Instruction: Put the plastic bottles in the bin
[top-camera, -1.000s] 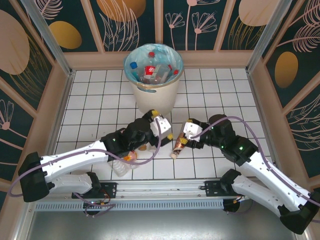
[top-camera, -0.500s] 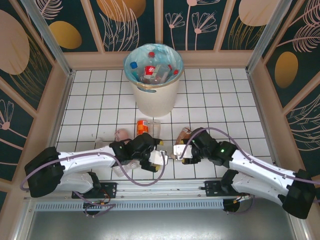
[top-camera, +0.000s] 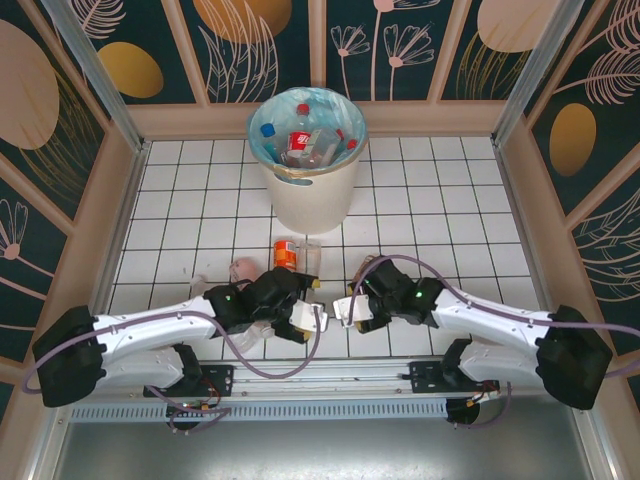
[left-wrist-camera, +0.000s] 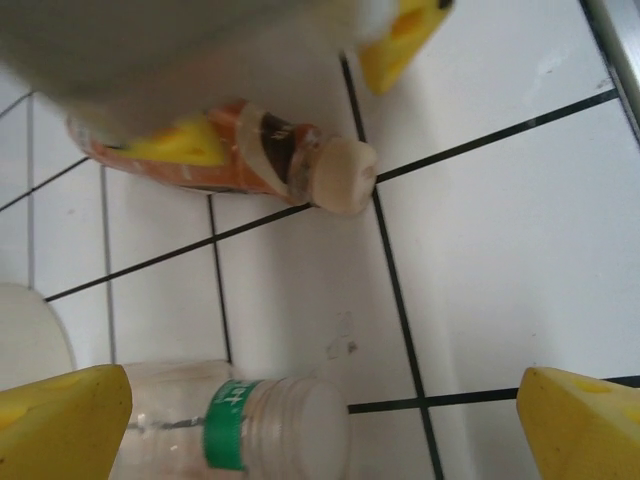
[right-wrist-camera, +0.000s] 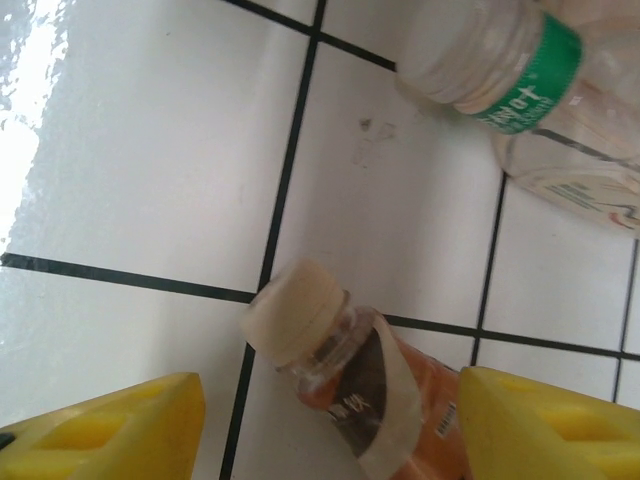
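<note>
The cream bin (top-camera: 306, 190) stands at the back centre with several plastic bottles (top-camera: 300, 140) inside. My right gripper (right-wrist-camera: 322, 425) is open low over the tiles. An orange-labelled bottle with a cream cap (right-wrist-camera: 360, 385) lies between its yellow fingers, close to the right one. My left gripper (left-wrist-camera: 320, 430) is open too. The white cap of a clear green-banded bottle (left-wrist-camera: 270, 425) lies between its fingers, nearer the left one. From above, both grippers (top-camera: 312, 318) (top-camera: 347, 308) face each other near the front edge. The orange bottle (left-wrist-camera: 250, 150) also shows in the left wrist view.
An orange-labelled bottle (top-camera: 286, 254) and a pink one (top-camera: 243, 268) lie on the tiles between the arms and the bin. The clear bottle (right-wrist-camera: 530, 70) lies just right of the orange one. Patterned walls enclose the tiled floor (top-camera: 430, 200).
Both grippers have drawn back toward the near edge and dropped low, uncovering the orange and pink bottles mid-floor. The right gripper's jaws have widened slightly.
</note>
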